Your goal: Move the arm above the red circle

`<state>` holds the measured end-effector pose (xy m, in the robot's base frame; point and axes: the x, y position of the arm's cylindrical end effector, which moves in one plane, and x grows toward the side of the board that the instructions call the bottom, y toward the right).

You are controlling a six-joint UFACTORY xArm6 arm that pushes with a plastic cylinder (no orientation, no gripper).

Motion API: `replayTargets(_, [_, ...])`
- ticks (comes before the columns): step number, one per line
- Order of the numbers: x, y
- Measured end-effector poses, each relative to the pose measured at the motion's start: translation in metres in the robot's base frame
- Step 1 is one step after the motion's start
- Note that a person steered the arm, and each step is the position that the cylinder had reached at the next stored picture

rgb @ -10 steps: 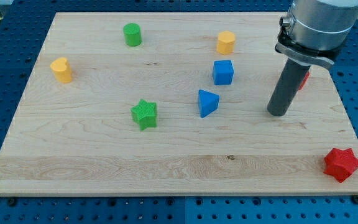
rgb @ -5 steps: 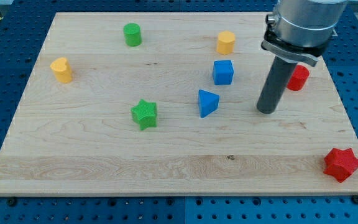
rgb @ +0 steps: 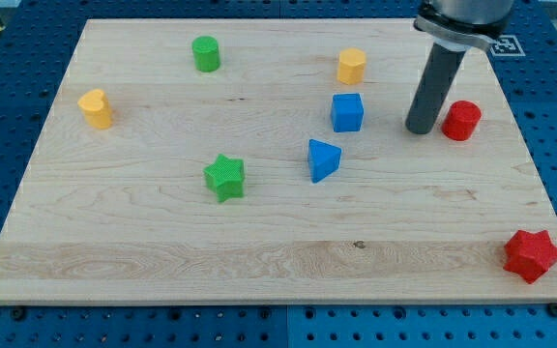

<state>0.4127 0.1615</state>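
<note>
The red circle [rgb: 462, 120] stands on the wooden board [rgb: 162, 242] at the view's right, upper half. My tip [rgb: 420, 130] rests on the board just to the left of the red circle, a small gap between them. The dark rod rises from the tip toward the view's top. The blue cube [rgb: 347, 112] lies further left of the tip.
A yellow block [rgb: 352, 66] sits above the blue cube. A blue triangle [rgb: 323, 159] lies below it. A green star [rgb: 224, 178] is at centre left, a green cylinder [rgb: 205, 53] at top left, a yellow heart [rgb: 95, 108] at far left, a red star [rgb: 532, 255] at bottom right.
My tip has moved toward the view's top and now sits level with the red circle, on its left. The red circle, half hidden before, shows fully. No block has moved.
</note>
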Motion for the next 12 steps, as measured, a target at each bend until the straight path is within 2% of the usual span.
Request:
replayTargets(4, [-0.086, 0.002])
replayTargets(6, [-0.113, 0.017])
replayTargets(8, [-0.106, 0.065])
replayTargets(12, [-0.082, 0.08])
